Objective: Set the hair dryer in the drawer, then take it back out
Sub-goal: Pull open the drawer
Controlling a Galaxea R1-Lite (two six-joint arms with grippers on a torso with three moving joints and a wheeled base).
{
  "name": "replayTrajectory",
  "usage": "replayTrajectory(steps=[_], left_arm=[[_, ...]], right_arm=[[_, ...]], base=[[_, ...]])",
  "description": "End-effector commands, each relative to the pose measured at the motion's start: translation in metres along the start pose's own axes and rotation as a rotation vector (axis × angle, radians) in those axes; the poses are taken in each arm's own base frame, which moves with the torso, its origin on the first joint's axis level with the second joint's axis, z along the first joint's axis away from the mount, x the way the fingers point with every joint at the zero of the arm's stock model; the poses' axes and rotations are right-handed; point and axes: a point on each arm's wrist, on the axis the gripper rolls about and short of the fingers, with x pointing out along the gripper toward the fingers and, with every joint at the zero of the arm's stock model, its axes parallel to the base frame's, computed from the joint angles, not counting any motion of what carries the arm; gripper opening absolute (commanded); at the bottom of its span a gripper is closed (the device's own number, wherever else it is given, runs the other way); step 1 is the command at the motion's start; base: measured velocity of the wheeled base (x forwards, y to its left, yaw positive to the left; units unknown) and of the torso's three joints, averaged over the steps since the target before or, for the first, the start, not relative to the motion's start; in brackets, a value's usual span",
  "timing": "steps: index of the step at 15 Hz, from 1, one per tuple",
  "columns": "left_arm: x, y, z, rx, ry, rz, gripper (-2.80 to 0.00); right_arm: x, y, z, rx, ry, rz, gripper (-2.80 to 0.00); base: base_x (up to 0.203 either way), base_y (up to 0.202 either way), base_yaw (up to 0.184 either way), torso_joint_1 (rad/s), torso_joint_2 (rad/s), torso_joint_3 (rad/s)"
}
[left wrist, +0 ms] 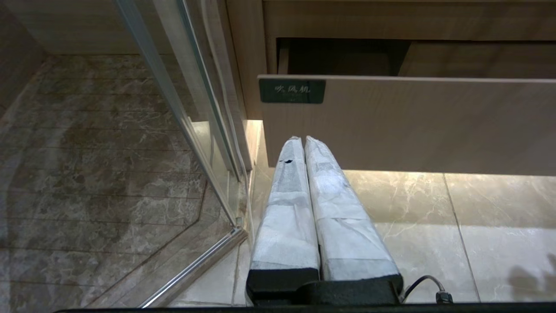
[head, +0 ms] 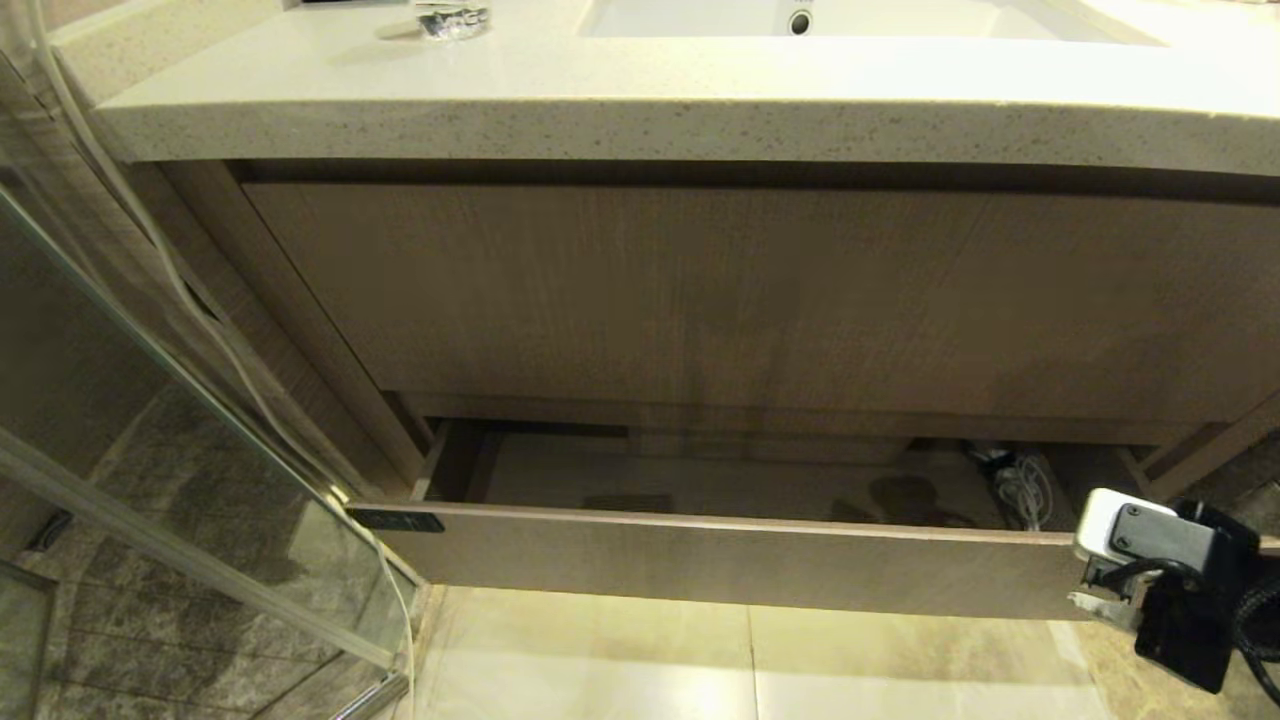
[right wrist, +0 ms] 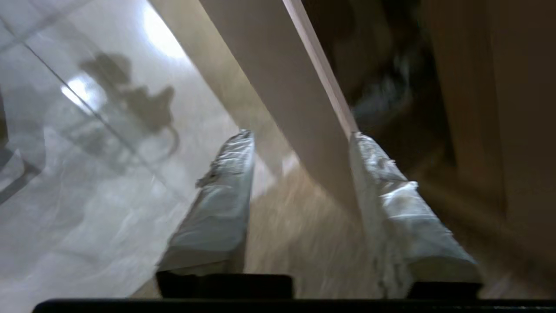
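Observation:
The drawer (head: 720, 560) stands pulled partly out under the vanity, its dark green label (head: 395, 520) at the left corner. Inside, at its right end, lies the hair dryer's bundled white cord (head: 1022, 488); the dryer's body is mostly hidden in shadow there. My right gripper (right wrist: 302, 134) is open at the right end of the drawer front (right wrist: 278, 78), one finger on each side of the panel's top edge. My right wrist (head: 1160, 560) shows low at the right in the head view. My left gripper (left wrist: 304, 140) is shut and empty, low before the label (left wrist: 292, 91).
A taller wood-grain front (head: 760, 290) overhangs the open drawer. Above it is the speckled counter (head: 640, 110) with a basin and a glass (head: 452, 20). A glass shower door (head: 200, 480) with a metal rail stands close on the left. Pale floor tiles (head: 700, 660) lie below.

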Motion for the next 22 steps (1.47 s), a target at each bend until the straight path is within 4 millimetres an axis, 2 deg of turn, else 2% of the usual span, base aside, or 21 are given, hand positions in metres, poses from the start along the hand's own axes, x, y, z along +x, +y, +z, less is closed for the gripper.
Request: replayTrajectory(steps=[1, 4, 8, 13, 18, 22], left_arm=[[0.000, 0.000, 0.000, 0.000, 0.000, 0.000, -2.80], [0.000, 0.000, 0.000, 0.000, 0.000, 0.000, -2.80], [0.000, 0.000, 0.000, 0.000, 0.000, 0.000, -2.80], [0.000, 0.000, 0.000, 0.000, 0.000, 0.000, -2.80], [0.000, 0.000, 0.000, 0.000, 0.000, 0.000, -2.80], [0.000, 0.000, 0.000, 0.000, 0.000, 0.000, -2.80]], right_arm=[[-0.020, 0.007, -0.012, 0.091, 0.106, -0.059, -2.80], [-0.018, 0.009, -0.025, 0.220, 0.271, -0.081, -2.80], [0.006, 0.009, -0.030, 0.327, 0.388, -0.044, -2.80], [0.060, -0.007, -0.038, 0.481, 0.535, -0.071, -2.80], [0.119, -0.031, -0.069, 0.594, 0.661, -0.158, -2.80], [0.160, -0.037, -0.088, 0.701, 0.705, -0.180, -2.80]], base=[[0.000, 0.000, 0.000, 0.000, 0.00, 0.000], [0.000, 0.000, 0.000, 0.000, 0.00, 0.000], [0.000, 0.000, 0.000, 0.000, 0.00, 0.000], [0.000, 0.000, 0.000, 0.000, 0.00, 0.000], [0.000, 0.000, 0.000, 0.000, 0.00, 0.000], [0.000, 0.000, 0.000, 0.000, 0.00, 0.000]])
